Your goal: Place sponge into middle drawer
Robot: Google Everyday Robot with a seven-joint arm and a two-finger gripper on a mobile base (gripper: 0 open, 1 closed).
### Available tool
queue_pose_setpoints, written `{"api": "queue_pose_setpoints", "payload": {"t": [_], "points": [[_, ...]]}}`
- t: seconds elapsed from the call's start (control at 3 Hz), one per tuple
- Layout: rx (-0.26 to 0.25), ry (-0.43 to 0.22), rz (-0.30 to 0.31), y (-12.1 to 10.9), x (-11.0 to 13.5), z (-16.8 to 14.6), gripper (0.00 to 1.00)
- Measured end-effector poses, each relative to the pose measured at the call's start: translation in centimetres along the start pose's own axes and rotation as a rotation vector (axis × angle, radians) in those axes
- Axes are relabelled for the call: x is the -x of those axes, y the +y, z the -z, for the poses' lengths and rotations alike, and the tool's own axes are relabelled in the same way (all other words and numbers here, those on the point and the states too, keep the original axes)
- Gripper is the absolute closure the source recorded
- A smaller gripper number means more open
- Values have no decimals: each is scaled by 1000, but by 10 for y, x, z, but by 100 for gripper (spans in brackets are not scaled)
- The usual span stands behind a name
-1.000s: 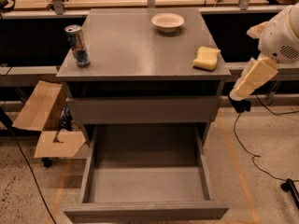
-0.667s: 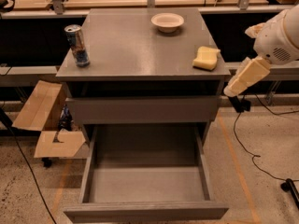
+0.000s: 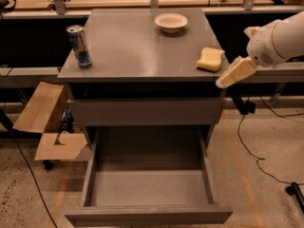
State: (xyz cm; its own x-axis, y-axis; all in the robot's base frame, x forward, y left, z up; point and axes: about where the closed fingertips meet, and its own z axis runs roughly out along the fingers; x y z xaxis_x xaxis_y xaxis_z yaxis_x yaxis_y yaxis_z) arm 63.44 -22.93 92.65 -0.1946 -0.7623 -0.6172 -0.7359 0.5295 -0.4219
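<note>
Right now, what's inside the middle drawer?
Middle drawer: only bare grey floor shows; its rear is shadowed. Sponge sits on the cabinet top; gripper hangs beside its right edge.

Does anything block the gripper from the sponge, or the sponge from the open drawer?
Nothing visible does. The gripper hangs off the right front corner of the cabinet, next to the sponge, nothing between. The can and bowl stand further away. The middle drawer is pulled out beyond the top's front edge, open from above.

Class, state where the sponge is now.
In the camera view, the sponge lies near the front right corner of the cabinet top, forward of the bowl; the tool hangs just off that corner.
</note>
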Motion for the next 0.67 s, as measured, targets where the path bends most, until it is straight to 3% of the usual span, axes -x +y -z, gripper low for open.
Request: {"api": "queue_pose_setpoints", "payload": {"t": [0.33, 0.67], "points": [[-5, -88, -59, -26, -7, -40, 0], [-4, -87, -60, -26, -8, -41, 0]]}}
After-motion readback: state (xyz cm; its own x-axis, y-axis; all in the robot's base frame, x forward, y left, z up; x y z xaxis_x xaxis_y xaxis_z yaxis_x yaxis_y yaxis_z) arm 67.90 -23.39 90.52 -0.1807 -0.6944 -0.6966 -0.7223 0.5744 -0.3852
